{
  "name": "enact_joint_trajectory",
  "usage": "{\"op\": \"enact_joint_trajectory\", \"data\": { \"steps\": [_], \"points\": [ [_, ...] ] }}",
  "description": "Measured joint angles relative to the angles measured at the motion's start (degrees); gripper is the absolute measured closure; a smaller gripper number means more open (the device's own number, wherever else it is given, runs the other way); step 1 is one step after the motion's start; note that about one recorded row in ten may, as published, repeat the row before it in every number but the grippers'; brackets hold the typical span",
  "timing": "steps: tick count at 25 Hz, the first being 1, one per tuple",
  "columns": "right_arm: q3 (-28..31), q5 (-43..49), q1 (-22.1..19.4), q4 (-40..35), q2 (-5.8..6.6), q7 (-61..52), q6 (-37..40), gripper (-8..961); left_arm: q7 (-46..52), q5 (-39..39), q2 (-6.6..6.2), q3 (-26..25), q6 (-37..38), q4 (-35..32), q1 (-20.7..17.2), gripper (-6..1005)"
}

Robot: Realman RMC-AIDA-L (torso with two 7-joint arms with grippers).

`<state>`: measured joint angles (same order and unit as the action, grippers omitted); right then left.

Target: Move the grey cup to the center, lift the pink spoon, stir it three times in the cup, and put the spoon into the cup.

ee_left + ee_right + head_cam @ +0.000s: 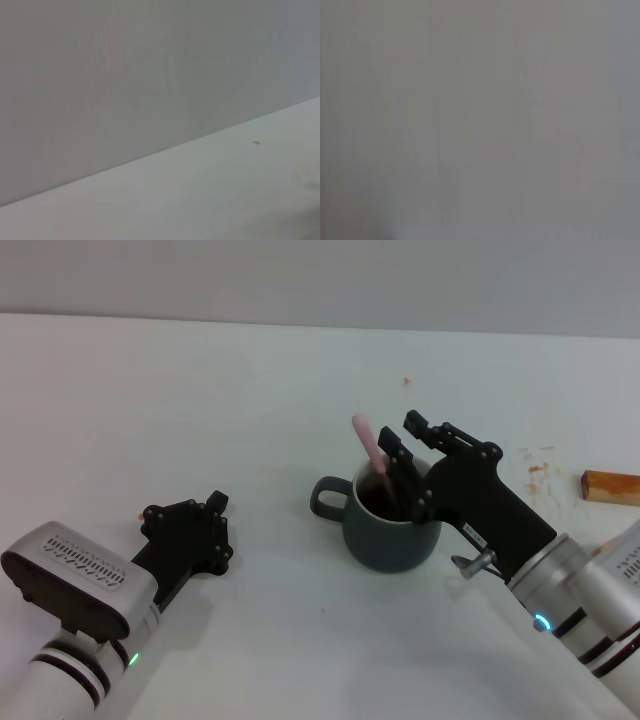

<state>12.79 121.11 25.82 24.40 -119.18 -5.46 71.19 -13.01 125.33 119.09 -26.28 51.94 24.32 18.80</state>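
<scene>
The grey cup (392, 530) stands near the middle of the white table in the head view, its handle pointing to the left, with dark liquid inside. The pink spoon (368, 445) stands tilted in the cup, its handle sticking up over the far rim. My right gripper (400, 435) reaches over the cup from the right. Its jaws stand apart, and the spoon handle lies just beside the nearer finger, not between the two. My left gripper (200, 525) rests low at the left, well apart from the cup. Neither wrist view shows the cup or the spoon.
A tan wooden block (610, 487) lies at the right edge of the table (200, 400), with small orange stains (536, 470) near it. The left wrist view shows only the wall and the bare table surface (225, 190). The right wrist view is a blank grey.
</scene>
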Motion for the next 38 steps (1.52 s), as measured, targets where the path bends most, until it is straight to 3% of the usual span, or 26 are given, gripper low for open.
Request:
{"op": "enact_joint_trajectory", "data": {
  "steps": [3,5,11,22,27,32,38],
  "points": [
    [0.03,0.02,-0.44,0.0,0.0,-0.43,0.54,850,0.0,0.0,0.0,0.0,0.0,-0.1,0.01,1001],
    [0.11,-0.02,-1.0,0.02,-0.01,-0.41,1.8,625,0.0,0.0,-0.01,0.0,0.0,-0.1,0.01,1001],
    [6.51,-0.4,-7.71,0.1,-0.3,4.37,10.01,416,0.0,0.0,0.0,0.0,0.0,0.06,0.01,1001],
    [24.32,-1.47,-20.02,-7.25,-0.05,3.58,16.56,311,-0.02,0.05,0.0,-0.01,0.29,0.13,-0.5,1001],
    [24.11,-4.5,-22.88,-8.47,-0.06,3.2,17.45,209,-0.03,0.08,0.0,-0.46,0.74,0.2,-0.57,1001],
    [21.49,-4.51,-23.43,-11.09,0.18,-3.66,17.87,209,-0.03,0.08,0.0,-0.54,0.87,0.2,-0.63,1001],
    [21.22,-4.72,-23.46,-11.48,-0.08,-4.28,19.48,209,-0.01,0.02,0.0,-1.12,1.04,0.21,-0.7,1001]
  ]
}}
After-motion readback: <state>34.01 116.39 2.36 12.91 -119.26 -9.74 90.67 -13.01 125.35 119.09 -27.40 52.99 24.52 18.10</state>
